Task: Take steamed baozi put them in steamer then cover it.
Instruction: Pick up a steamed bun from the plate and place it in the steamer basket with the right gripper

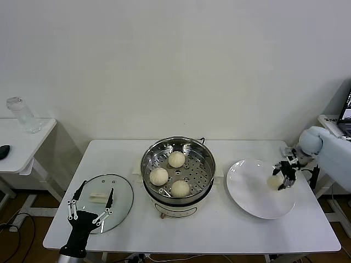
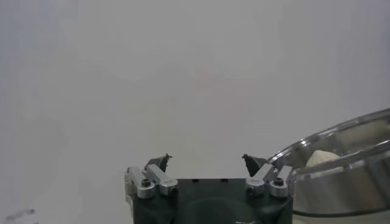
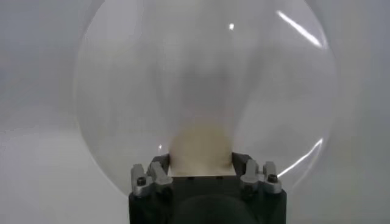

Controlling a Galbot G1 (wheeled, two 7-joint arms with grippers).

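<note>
Three steamed baozi [image 1: 176,159] [image 1: 159,176] [image 1: 180,188] lie on the perforated tray of the shiny steamer [image 1: 147,160] at the table's middle. Another baozi [image 1: 273,182] rests on the right side of a white plate [image 1: 249,192], and my right gripper [image 1: 285,176] is closing on it. In the right wrist view the cream bun [image 3: 201,146] fills the gap of that gripper [image 3: 201,161], touching both jaws. The glass cover [image 1: 122,200] with its white handle lies flat at front left. My left gripper [image 1: 98,187] hangs open well above it, empty [image 2: 207,159]. The left wrist view shows the steamer's wall [image 2: 353,182].
A white side table [image 1: 33,139] stands at far left with a clear glass jar [image 1: 22,115] and a black object [image 1: 3,151] on it. A dark screen [image 1: 346,109] shows at the right edge. The plate lies close to the work table's [image 1: 219,233] right edge.
</note>
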